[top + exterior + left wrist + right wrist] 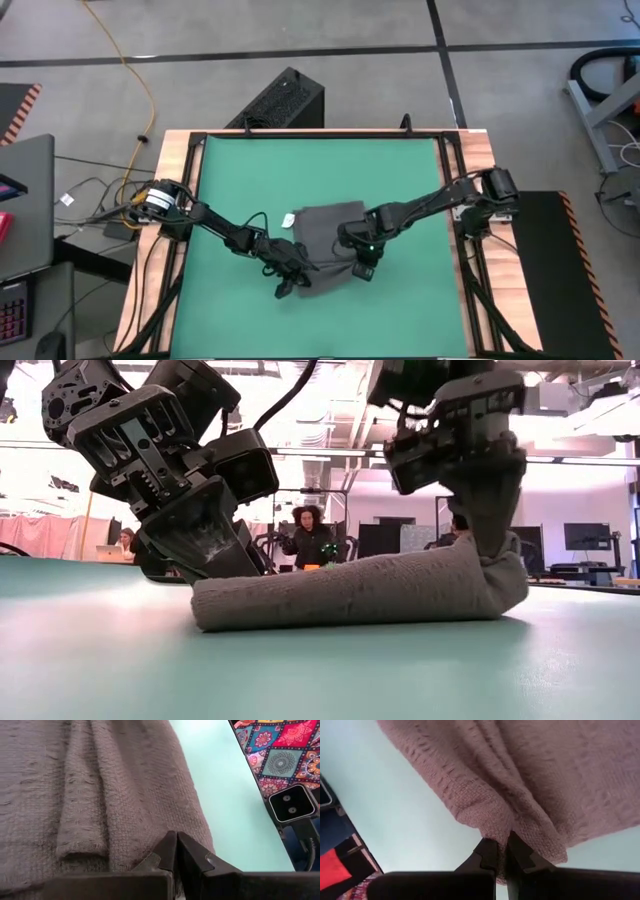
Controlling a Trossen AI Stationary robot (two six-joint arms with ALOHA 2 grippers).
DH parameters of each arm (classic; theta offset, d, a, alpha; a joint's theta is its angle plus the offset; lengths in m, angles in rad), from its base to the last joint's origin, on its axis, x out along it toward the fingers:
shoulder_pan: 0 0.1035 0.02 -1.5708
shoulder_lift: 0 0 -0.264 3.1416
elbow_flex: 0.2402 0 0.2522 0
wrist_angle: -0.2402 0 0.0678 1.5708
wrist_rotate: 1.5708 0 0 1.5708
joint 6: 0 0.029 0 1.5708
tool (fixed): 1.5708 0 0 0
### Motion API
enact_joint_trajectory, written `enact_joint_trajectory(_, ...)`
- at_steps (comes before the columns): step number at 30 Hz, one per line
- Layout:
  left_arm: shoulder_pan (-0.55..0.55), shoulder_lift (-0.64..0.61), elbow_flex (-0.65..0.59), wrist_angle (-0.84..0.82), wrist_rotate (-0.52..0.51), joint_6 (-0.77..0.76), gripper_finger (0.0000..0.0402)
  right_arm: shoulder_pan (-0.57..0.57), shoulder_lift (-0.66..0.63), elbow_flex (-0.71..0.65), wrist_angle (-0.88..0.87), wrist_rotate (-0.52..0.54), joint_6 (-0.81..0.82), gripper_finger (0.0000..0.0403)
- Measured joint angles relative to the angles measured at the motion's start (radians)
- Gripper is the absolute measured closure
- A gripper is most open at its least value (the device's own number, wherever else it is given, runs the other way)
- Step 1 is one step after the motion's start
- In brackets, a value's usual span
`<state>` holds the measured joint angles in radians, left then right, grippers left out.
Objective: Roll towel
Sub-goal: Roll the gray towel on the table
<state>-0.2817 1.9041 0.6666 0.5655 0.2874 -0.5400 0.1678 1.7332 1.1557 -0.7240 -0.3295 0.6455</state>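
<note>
Soft grey towel (360,592), limp and light: right gripper (501,851) pinches its bunched edge; left gripper (176,851), clenched empty, presses alongside. Grip hems.

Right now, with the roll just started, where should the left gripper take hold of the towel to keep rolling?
Judging from the views, grip the rolled front edge of the towel at its left end. The right gripper already pinches the right end, while the left gripper is shut beside the fold, apparently holding nothing. Come from the near side, fingers low against the green mat, so both ends turn together.
</note>
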Motion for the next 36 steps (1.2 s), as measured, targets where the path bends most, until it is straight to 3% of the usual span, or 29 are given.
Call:
enact_joint_trajectory(10,-0.006,0.000,0.000,-0.003,0.013,0.005,0.0402,-0.098,-0.003,0.001,-0.001,-0.093,-0.046,0.0379)
enact_joint_trajectory(30,-0.010,-0.016,0.000,-0.006,0.032,-0.005,0.0402,-0.237,-0.011,-0.054,-0.014,-0.011,-0.123,0.0379)
enact_joint_trajectory(36,-0.028,-0.205,-0.011,-0.272,-0.057,0.128,0.0401,-0.243,-0.011,-0.054,0.015,-0.010,-0.145,0.0379)
